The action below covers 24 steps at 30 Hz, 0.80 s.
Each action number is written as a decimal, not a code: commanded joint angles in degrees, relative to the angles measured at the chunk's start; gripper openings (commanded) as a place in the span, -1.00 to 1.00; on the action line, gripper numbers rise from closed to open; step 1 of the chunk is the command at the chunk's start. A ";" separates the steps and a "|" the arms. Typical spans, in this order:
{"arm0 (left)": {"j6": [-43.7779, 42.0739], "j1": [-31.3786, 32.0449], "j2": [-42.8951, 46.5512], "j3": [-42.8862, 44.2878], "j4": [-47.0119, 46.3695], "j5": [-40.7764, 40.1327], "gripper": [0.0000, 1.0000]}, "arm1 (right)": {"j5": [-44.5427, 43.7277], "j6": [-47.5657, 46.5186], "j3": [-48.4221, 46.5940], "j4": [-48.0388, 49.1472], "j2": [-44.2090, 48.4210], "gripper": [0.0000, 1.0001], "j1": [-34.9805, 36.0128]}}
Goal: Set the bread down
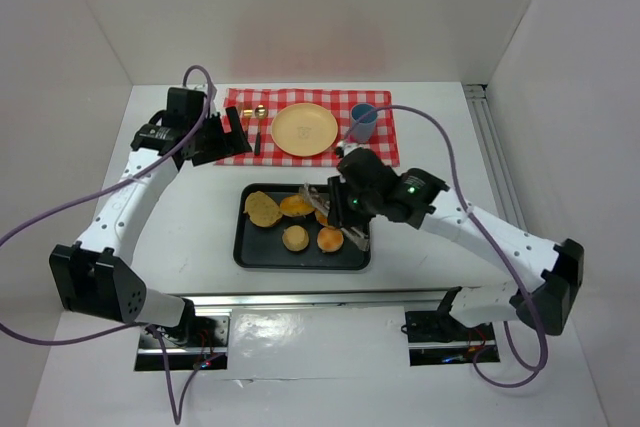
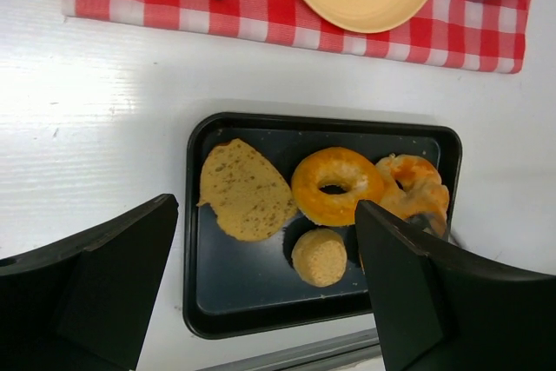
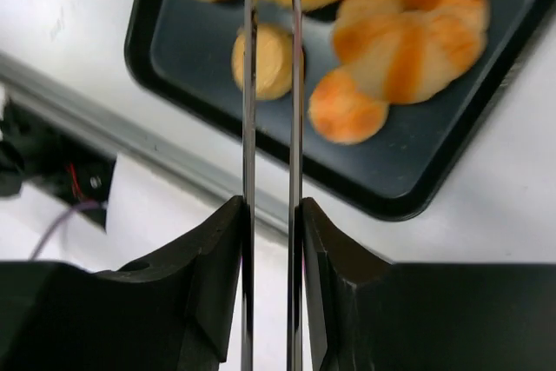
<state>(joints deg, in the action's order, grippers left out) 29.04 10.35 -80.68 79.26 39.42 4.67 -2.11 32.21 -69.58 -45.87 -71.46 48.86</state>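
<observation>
A black tray (image 1: 240, 247) holds a flat bread slice (image 1: 262, 208), a ring-shaped bread (image 1: 296, 206), a small round bun (image 1: 295, 238), an orange bun (image 1: 330, 239) and a twisted bread (image 3: 413, 28). My right gripper (image 1: 350, 209) hovers over the tray's right part, shut on metal tongs (image 1: 312, 193). In the right wrist view the tongs' two blades (image 3: 248, 84) run parallel over the round bun (image 3: 265, 62), and their tips are out of frame. My left gripper (image 1: 225, 135) is open and empty over the cloth's left end. The yellow plate (image 1: 305, 130) is empty.
A red checkered cloth (image 1: 385, 147) lies at the back with the plate, a blue cup (image 1: 363, 122) at its right and cutlery (image 1: 258, 132) at its left. White walls close in the table. A metal rail (image 1: 300, 299) runs along the near edge.
</observation>
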 commanded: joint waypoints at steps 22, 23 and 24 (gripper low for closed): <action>0.93 -2.18 5.80 -4.82 0.13 -0.36 0.93 | -3.69 9.01 -10.93 -7.67 -10.28 0.26 6.16; 0.41 -2.18 5.80 -4.82 0.13 0.16 0.93 | -3.69 9.01 -10.93 -7.66 -10.80 0.26 6.16; 0.41 -2.18 5.80 -4.82 0.13 0.17 0.93 | -3.69 9.01 -10.93 -7.05 -11.41 0.26 6.16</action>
<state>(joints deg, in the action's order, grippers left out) 30.15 8.64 -76.93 74.46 40.29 4.32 -4.75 39.66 -78.28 -54.83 -82.02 55.33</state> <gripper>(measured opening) 0.963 0.630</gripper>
